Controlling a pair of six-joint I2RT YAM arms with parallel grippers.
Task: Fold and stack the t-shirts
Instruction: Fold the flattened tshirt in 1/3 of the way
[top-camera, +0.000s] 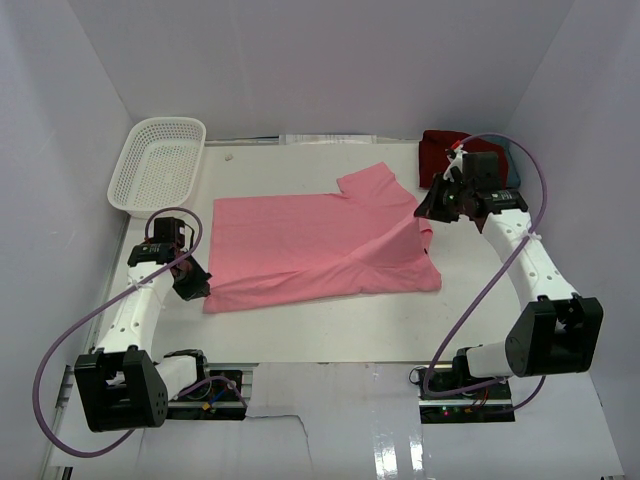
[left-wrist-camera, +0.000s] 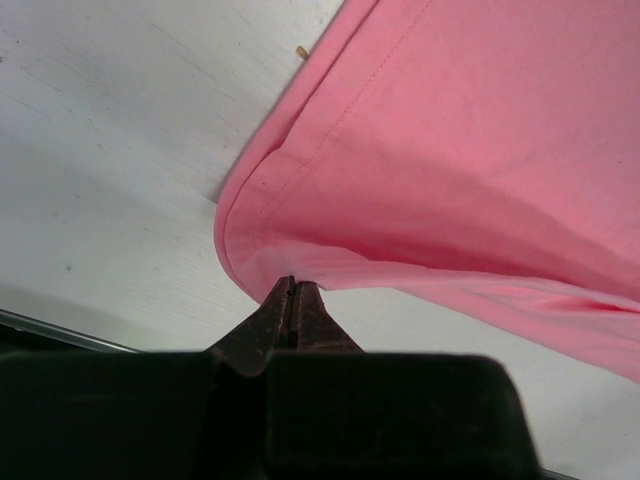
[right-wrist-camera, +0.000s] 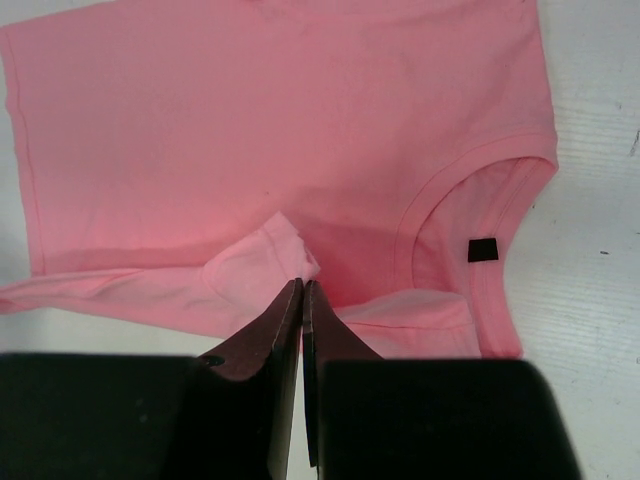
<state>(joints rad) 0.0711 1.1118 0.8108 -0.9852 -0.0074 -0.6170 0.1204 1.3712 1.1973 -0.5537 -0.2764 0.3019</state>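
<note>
Top external: pink t-shirt (top-camera: 310, 245) lies flat on table (top-camera: 330, 325), left gripper (top-camera: 192, 287) pinched tight on its near-left corner, right gripper (top-camera: 432, 212) clamped on a lifted fold.

From above, my right gripper (top-camera: 430, 210) hides part of the dark red t-shirt (top-camera: 433, 150); only a sliver of the teal-grey t-shirt (top-camera: 512, 150) shows. The left wrist view cuts the pink t-shirt (left-wrist-camera: 470, 150) off at its right edge. I cannot read the collar tag (right-wrist-camera: 482, 249).
</note>
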